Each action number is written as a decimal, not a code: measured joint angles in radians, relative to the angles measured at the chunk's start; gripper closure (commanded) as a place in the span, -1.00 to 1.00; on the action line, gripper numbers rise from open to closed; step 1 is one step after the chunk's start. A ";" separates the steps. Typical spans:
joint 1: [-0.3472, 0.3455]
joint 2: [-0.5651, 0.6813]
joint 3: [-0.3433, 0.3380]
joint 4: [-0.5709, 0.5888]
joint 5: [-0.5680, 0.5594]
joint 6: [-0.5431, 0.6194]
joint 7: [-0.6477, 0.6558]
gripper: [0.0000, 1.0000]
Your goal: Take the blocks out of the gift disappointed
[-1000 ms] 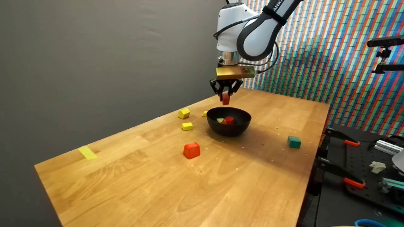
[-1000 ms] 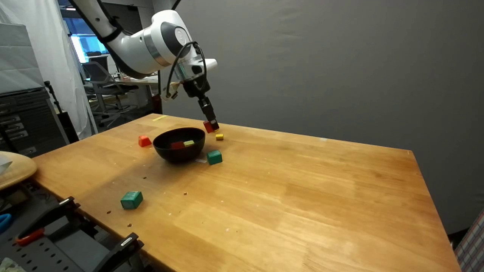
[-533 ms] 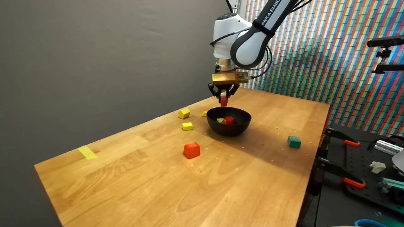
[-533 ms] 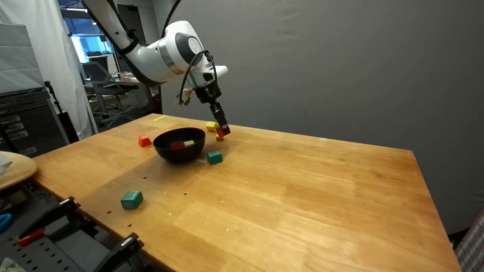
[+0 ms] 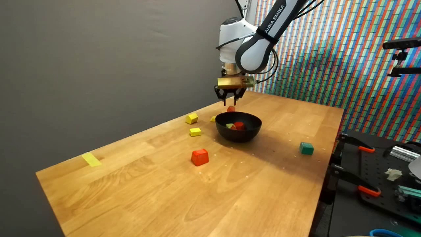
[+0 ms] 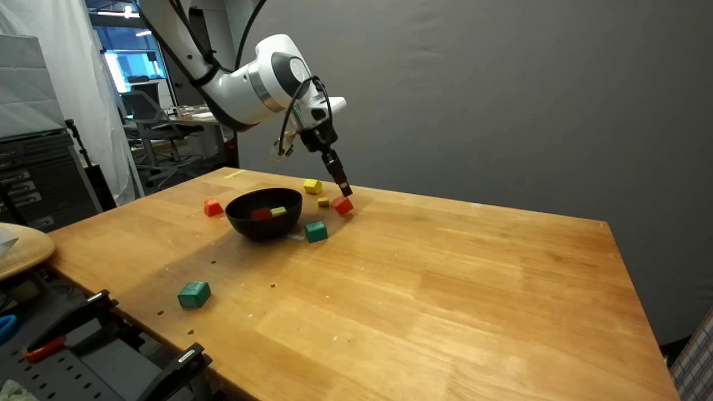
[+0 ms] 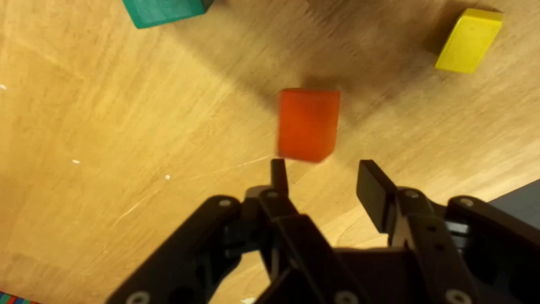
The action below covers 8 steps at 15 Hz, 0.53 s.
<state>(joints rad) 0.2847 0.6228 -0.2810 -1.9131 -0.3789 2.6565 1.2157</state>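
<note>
Claw [image 7: 322, 171] now gaping, holding nothing: red block [image 6: 342, 205] coming free just below, right of bowl [image 6: 263, 230] in an exterior view. Likely one more out; second red block [image 6: 260, 214], yellowish block [image 6: 278, 211] still sitting inside.

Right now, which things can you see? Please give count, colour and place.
Bowl: one, black, on table
Bowl's blocks: at least two, red, yellowish, inside
Red block: one, red, below gripper
Orange-red block: one, orange-red, near bowl
Yellow blocks: three, yellow, near bowl
Green blocks: two, green, on table
Tape strip: one, yellow, table edge
Table: one, brown, under bowl
Clamps: two, black and orange, beside table
Wall: one, grey, behind table
Chair: at least one, grey, background
Arm: one, white and black, above table
Gripper: one, black, open, over red block
</note>
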 measured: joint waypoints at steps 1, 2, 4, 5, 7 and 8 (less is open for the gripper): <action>-0.002 0.000 0.008 0.003 0.001 -0.001 -0.021 -0.73; -0.004 -0.003 0.019 0.004 0.002 -0.002 -0.060 -0.91; -0.005 -0.024 0.042 -0.005 0.001 -0.025 -0.161 -1.00; -0.005 -0.048 0.054 -0.019 0.000 -0.045 -0.211 -1.00; -0.005 -0.128 0.082 -0.078 0.000 -0.083 -0.311 -1.00; -0.005 -0.181 0.098 -0.120 0.000 -0.103 -0.360 -1.00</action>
<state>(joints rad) 0.2801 0.4417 -0.1828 -2.0332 -0.3788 2.5538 0.8555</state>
